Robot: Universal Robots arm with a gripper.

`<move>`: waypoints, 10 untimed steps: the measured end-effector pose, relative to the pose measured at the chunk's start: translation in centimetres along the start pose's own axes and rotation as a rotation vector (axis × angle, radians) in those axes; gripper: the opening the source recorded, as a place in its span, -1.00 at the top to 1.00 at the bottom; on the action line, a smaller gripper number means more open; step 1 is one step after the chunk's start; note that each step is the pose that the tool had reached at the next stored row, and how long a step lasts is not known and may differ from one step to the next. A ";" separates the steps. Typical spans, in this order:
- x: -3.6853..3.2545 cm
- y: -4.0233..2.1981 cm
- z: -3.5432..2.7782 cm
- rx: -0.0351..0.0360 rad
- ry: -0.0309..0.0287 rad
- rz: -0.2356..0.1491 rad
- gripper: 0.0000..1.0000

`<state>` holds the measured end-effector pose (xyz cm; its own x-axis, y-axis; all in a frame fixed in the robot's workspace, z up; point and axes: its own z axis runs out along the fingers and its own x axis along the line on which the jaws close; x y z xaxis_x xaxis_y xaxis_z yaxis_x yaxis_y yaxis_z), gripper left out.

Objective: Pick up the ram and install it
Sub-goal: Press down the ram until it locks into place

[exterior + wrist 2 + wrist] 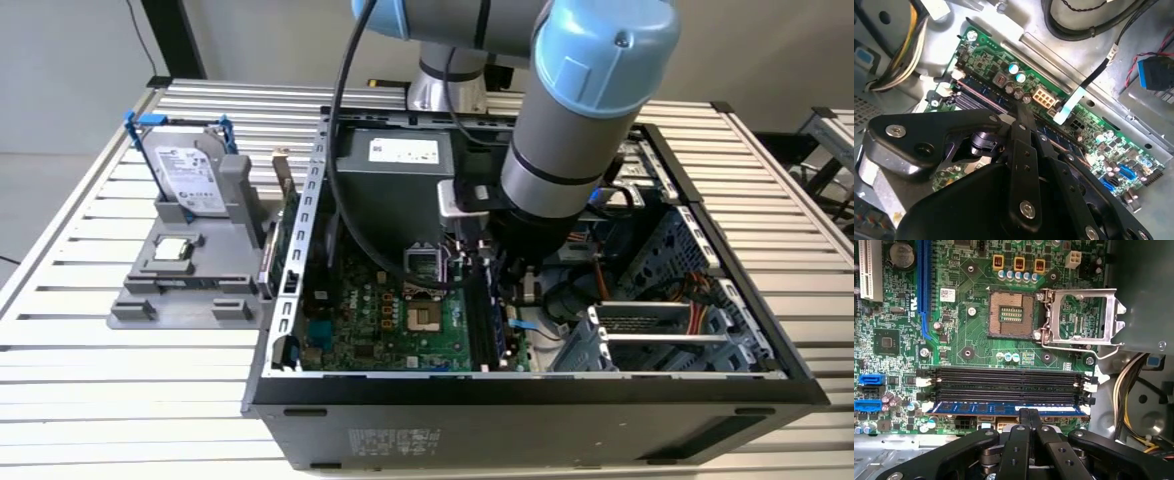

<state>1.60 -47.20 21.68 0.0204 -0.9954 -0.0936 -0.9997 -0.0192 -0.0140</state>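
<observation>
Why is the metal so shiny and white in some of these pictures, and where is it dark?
In the second wrist view, light glares off the bare case metal, and the end effector looks dark. In the first wrist view, the socket bracket shines. In the exterior view, the motherboard sits in shadow under the arm.

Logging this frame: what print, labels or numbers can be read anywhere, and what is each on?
No text here can be read out.
White label on the hard drive: too small.
White label on the power supply: too small.
Sticker on the case front: blurred.
White sticker on the motherboard: too small.
Strip label on the ram: blurred.
</observation>
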 end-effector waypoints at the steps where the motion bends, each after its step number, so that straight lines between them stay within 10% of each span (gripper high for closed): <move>1: 0.01 0.00 0.16 0.0003 0.0003 0.004 1.00; 10: -0.34 0.00 -3.28 0.0011 -0.0018 0.006 1.00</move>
<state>1.55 -47.17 24.98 0.0146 -0.9953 -0.0954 -0.9998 -0.0132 -0.0145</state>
